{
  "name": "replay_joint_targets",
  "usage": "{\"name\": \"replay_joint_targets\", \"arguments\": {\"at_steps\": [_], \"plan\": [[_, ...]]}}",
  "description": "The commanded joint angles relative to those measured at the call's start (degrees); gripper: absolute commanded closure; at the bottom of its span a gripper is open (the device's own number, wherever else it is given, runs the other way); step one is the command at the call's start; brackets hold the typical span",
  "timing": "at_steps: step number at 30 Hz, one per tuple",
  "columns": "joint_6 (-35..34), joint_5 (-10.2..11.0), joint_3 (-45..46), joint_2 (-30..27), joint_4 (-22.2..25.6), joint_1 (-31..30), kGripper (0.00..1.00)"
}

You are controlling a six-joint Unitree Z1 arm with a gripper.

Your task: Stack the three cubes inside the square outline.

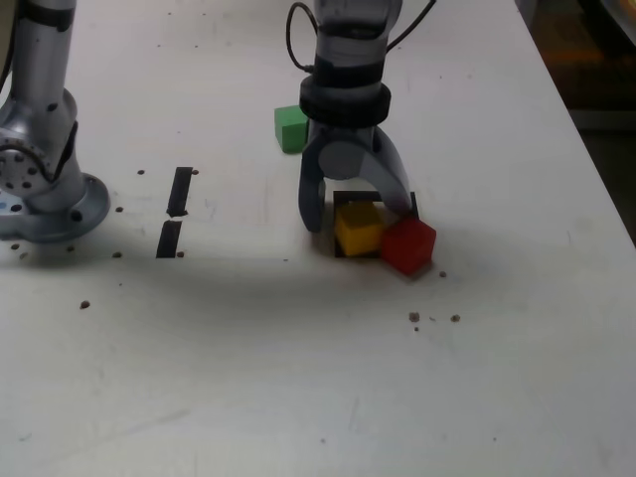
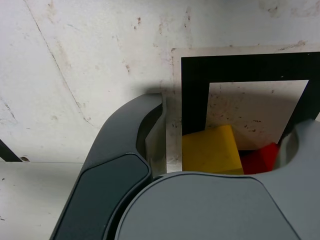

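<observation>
My gripper (image 1: 359, 213) hangs low over the square outline (image 2: 195, 90), jaws open and set wide apart. The yellow cube (image 1: 358, 227) sits between the fingers on the outline's near side, with a gap to the finger (image 2: 142, 132) beside it. Against the yellow cube, on the exterior view's right, the red cube (image 1: 408, 245) rests turned at an angle, by the other finger and partly over the tape. In the wrist view the yellow cube (image 2: 210, 150) and a corner of the red cube (image 2: 260, 157) show below the outline's white centre. The green cube (image 1: 290, 127) stands alone behind the arm.
Two short black tape strips (image 1: 180, 191) (image 1: 169, 238) lie on the white table at the exterior view's left. The arm's metal base (image 1: 40, 194) stands at the far left. The table's edge (image 1: 596, 189) runs down the right side, with small dark specks scattered about.
</observation>
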Motion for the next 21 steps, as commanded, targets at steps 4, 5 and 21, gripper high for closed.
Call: {"name": "replay_joint_targets", "arguments": {"at_steps": [4,5,21], "plan": [[-0.41,-0.49,-0.17,0.49,0.12,-0.10,0.39],[-0.54,-0.55,-0.06,0.50,0.13,-0.10,0.44],[-1.72,-0.93,5.13,-5.21,2.69,-0.14,0.82]]}}
